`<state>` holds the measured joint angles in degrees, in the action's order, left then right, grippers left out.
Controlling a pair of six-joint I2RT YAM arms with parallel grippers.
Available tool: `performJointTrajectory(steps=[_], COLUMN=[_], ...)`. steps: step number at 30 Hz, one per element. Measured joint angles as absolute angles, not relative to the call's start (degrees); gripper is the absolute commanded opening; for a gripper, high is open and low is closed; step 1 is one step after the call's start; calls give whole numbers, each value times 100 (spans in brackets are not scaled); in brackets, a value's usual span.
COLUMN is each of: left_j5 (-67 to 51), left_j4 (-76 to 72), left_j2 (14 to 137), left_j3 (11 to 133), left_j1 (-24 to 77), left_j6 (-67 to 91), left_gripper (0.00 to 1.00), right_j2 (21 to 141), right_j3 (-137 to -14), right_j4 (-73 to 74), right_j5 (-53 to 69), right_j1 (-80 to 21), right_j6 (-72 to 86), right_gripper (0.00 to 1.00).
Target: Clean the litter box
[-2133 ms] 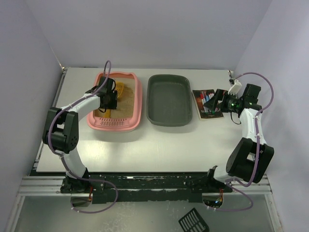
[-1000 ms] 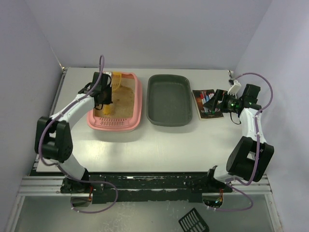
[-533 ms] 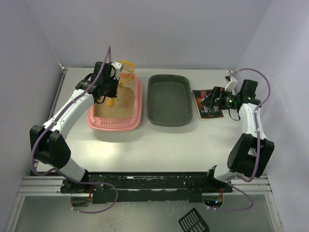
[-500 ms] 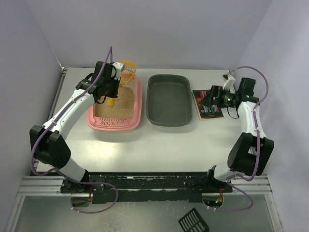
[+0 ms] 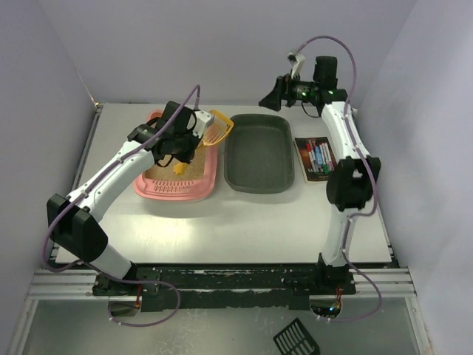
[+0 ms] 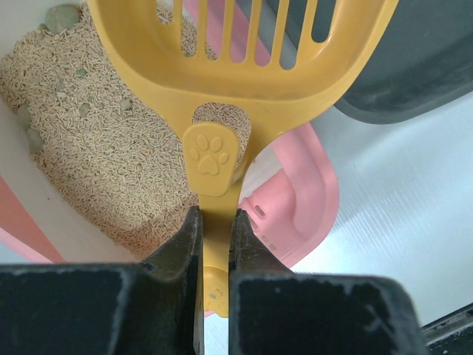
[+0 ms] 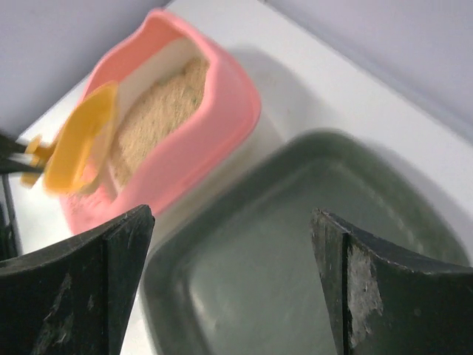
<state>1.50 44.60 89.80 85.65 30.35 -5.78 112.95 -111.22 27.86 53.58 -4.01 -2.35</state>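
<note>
The litter box [image 5: 174, 191] is set on the left part of the table [image 5: 222, 222], with a dark grey tray [image 5: 259, 154] just beside it on its right. Tan litter [image 6: 96, 148] is seen inside the box, with a few greyish clumps [image 6: 63, 15] near one corner. A yellow slotted scoop [image 6: 244, 44] is gripped by its handle in the left claw [image 6: 214, 222], whose jaws are closed tightly on it. The scoop's head is held in the air above the box's right rim, close to the grey tray. The right claw [image 7: 230, 251] is raised over the far end of the grey tray; its fingers are spread wide and nothing is held between them. A packet of pens [image 5: 318, 157] is seen lying to the right of the grey tray.
</note>
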Motion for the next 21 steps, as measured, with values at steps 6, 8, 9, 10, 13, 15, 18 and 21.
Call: performJointTrajectory(steps=[6, 8, 9, 10, 13, 15, 18, 21], left_j5=[152, 156, 161, 169, 189, 196, 215, 244], left_j4=[4436, 4429, 4416, 4403, 4390, 4370, 4322, 4200], left_j2=[8748, 8696, 8683, 8676, 8674, 8674, 8674, 8676], left_j3=[8471, 8414, 8383, 8344, 8248, 8195, 8147, 8042], left_j1=[3197, 3240, 3258, 3273, 3284, 3284, 3291, 3306], left_j6=[-545, -532, -532, -532, -532, -530, -523, -510], left_gripper=[7, 7, 7, 7, 7, 7, 7, 7], right_j2=[12916, 13039, 13045, 13045, 13032, 12978, 12890, 12796], right_j3=[-12766, -12693, -12623, -12589, -12575, -12488, -12357, -12208], right_j4=[2814, 2781, 2759, 2740, 2504, 2270, 2038, 1887], right_j5=[5422, 5446, 5478, 5516, 5763, 5924, 6080, 6198], right_j1=[-773, -945, -1024, -1079, -1269, -1326, -1339, -1363], right_j6=[233, 416, 517, 589, 873, 1081, 1308, 1455], right_gripper=[95, 99, 100, 100, 100, 100, 100, 100])
